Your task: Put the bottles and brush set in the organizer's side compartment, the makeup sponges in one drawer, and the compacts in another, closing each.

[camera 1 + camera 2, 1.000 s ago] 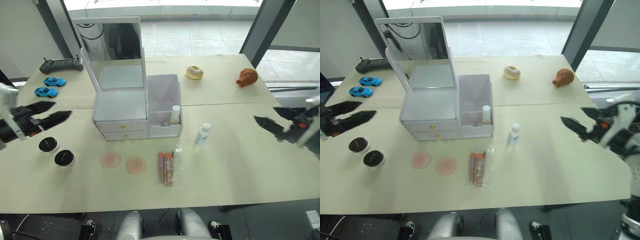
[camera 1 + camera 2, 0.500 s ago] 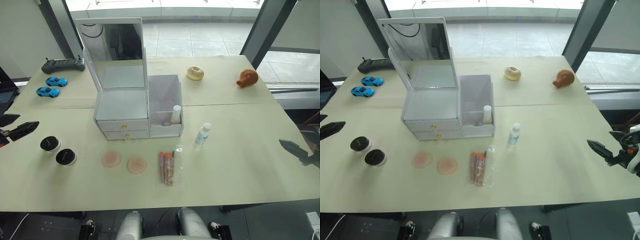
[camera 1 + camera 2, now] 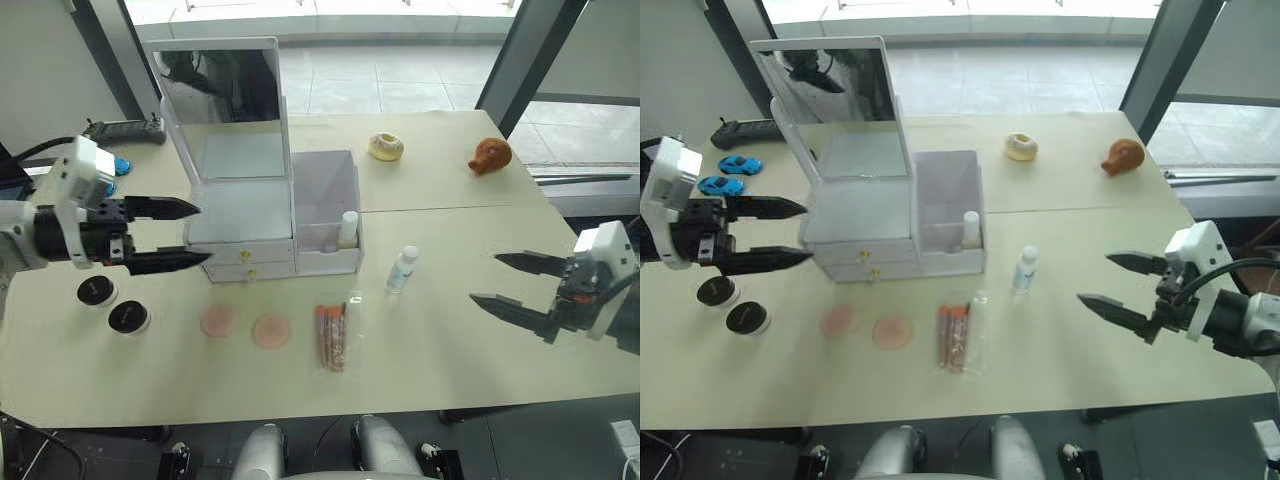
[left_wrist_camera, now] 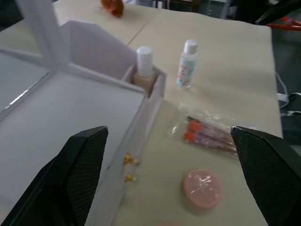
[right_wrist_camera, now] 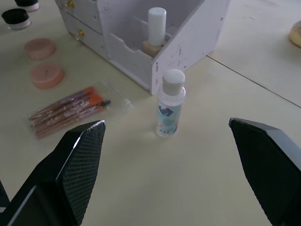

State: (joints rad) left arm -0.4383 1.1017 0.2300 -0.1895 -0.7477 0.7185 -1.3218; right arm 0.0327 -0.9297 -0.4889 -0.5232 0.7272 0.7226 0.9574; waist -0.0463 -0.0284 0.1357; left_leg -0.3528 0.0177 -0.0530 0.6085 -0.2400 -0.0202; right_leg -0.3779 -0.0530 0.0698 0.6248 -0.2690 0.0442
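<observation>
While right claw [image 3: 1118,284] gapes, clear bottle [image 3: 1024,269] apart

Bright daylight from windows behind the table, soft shadows, left wrist view slightly blurred

Head stereo pair: high, looking forward and down over whole worktop [image 3: 480,350]; near-identical scene, slight sideways offset. Left wrist view: low, close, facing organizer [image 4: 70,113] front corner. Right wrist view: low, close, facing clear bottle [image 5: 170,102]. Both wrist views share beige bottle [image 5: 155,29], brush set [image 5: 68,110].
</observation>
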